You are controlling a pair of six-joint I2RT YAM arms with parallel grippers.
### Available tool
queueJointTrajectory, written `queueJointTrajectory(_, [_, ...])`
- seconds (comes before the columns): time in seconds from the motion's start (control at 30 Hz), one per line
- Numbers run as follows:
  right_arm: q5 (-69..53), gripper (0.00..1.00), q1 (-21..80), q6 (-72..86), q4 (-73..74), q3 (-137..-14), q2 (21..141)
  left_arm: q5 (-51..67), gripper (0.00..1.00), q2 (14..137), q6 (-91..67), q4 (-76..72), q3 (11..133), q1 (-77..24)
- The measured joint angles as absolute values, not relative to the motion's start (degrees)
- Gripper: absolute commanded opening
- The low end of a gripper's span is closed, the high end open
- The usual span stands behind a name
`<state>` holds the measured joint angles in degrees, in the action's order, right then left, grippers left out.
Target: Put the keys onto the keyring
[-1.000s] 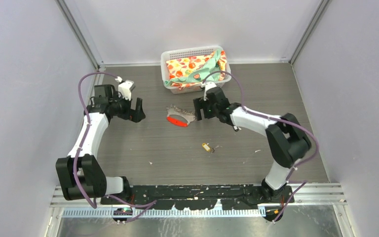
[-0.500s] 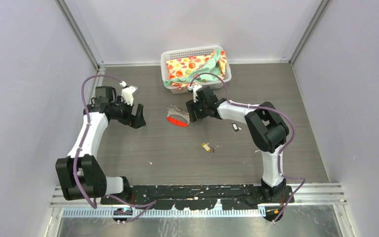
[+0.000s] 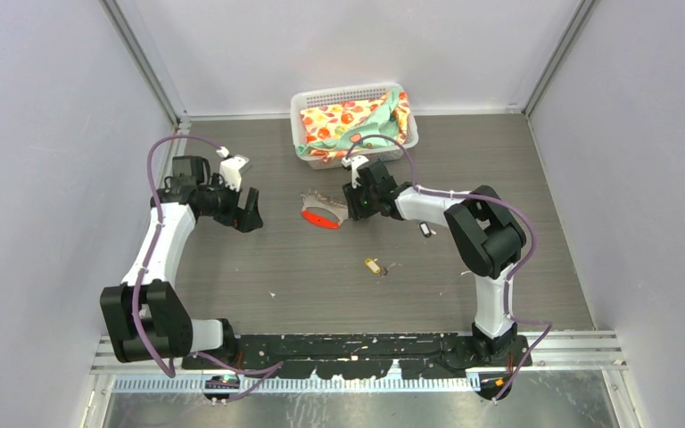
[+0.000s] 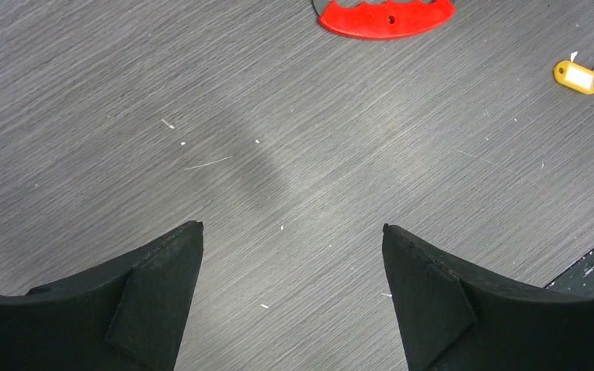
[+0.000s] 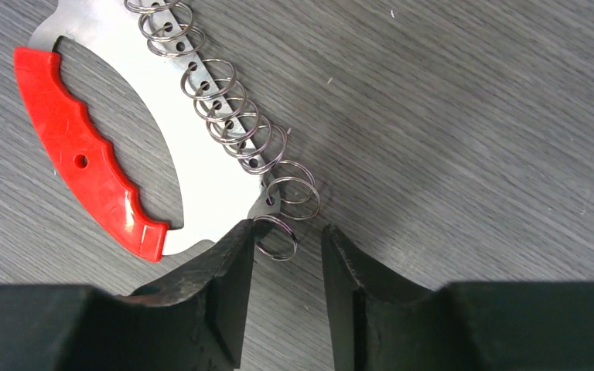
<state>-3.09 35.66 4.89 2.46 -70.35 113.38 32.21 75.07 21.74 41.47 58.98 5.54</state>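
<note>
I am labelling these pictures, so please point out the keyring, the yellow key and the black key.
keyring (image 5: 85,166): right wrist view, on its red handle.
yellow key (image 4: 577,76): left wrist view, on its yellow head.
black key (image 3: 425,229): top view, on its black head.

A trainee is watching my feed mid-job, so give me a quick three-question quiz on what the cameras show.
1. True or false: the left tool holds a key.
2. What lies between the jaws of the right tool? A) a wire loop of the keyring; B) a key; C) nothing.
3. How many keys lie loose on the table, and which colours?

Key
1. False: its jaws are wide open and empty.
2. A
3. Two: the yellow key and the black key, both apart from the keyring.
</note>
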Motion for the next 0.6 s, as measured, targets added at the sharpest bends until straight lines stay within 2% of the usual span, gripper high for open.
queueJointTrajectory(0.2, [-2.9, 0.24, 36.1, 5.1, 2.9, -70.4, 113.4, 32.1, 0.85, 73.8, 21.9, 41.5, 59.0, 5.5])
queueJointTrajectory(0.37, [-2.9, 0.02, 37.1, 5.6, 3.4, -70.4, 113.2, 31.5, 0.84, 72.6, 22.0, 42.0, 59.0, 5.2])
queueJointTrajectory(0.6, [-2.9, 0.01, 38.2, 8.4, 6.3, -70.3, 110.8, 32.7, 0.82, 70.2, 21.4, 43.9, 58.3, 4.3])
